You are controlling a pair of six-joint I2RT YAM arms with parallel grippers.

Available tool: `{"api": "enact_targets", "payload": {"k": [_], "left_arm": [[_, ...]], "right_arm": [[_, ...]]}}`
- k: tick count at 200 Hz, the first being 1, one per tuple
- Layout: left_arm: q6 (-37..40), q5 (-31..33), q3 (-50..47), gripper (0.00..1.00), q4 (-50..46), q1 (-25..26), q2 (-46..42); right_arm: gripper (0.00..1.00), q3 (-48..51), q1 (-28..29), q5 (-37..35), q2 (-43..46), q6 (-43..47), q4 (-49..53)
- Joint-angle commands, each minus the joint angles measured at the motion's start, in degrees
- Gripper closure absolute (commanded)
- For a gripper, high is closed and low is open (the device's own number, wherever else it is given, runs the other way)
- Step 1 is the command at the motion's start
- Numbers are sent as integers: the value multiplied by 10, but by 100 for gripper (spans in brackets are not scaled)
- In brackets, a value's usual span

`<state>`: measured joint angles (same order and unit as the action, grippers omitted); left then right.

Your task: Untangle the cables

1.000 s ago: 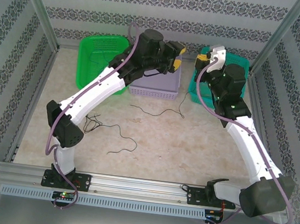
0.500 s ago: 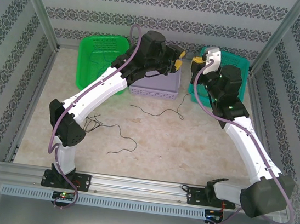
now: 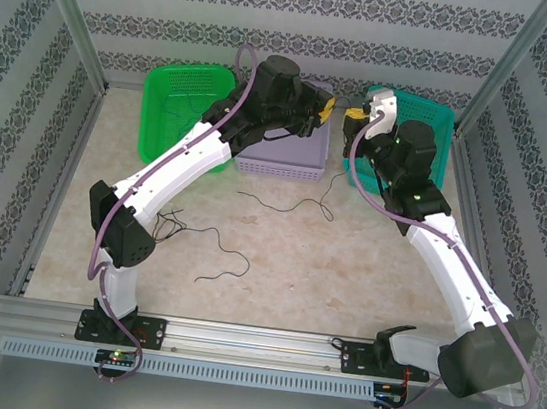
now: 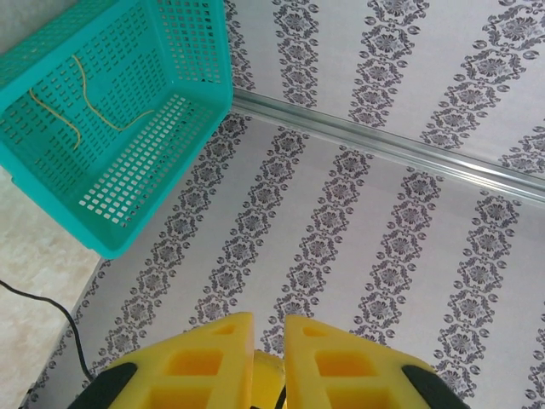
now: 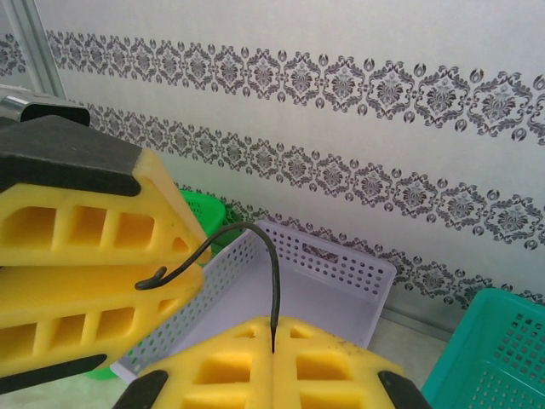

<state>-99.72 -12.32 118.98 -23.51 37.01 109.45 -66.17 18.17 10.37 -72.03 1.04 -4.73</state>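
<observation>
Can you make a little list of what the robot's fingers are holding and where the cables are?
Right fingers: shut on black cable
Left fingers: closing on the same cable, near its end
Teal basket: yellow cables inside
Table: loose black cables

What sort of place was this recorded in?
Probably a lab robot cell, not a home: a tabletop boxed in by aluminium posts and wallpaper-patterned panels. The left arm and right arm are bolted to a metal rail. At the back are a green basket, purple basket and teal basket.
</observation>
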Motion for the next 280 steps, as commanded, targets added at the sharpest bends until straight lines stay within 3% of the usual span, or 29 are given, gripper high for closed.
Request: {"api": "enact_targets", "payload": {"k": [1,53,98,140,179,225,280], "left_arm": [[0,4,-11,85,21,-7,-25],[6,16,-31,100,23,-13,-39],[86,10,-35,100,30,-23,-55],[286,-67,-9,100,22,-27,-57],[416,-164,-2,100,29,-31,-50],[462,-197,42,100,19,-44,-37],[480,-218,110,100,-11,-60,-6]], "right_arm": [[100,10,6,9,5,-7,-3],[100,17,7,6,13,-8,1],[100,3,0,25,17,-8,32],[100,-85,-33,179,-42,-43,154],[100,-159,-48,354,-118,-89,228],[100,-183,-45,531,-180,-147,230],[100,-159,-39,587,-181,-166,213]]}}
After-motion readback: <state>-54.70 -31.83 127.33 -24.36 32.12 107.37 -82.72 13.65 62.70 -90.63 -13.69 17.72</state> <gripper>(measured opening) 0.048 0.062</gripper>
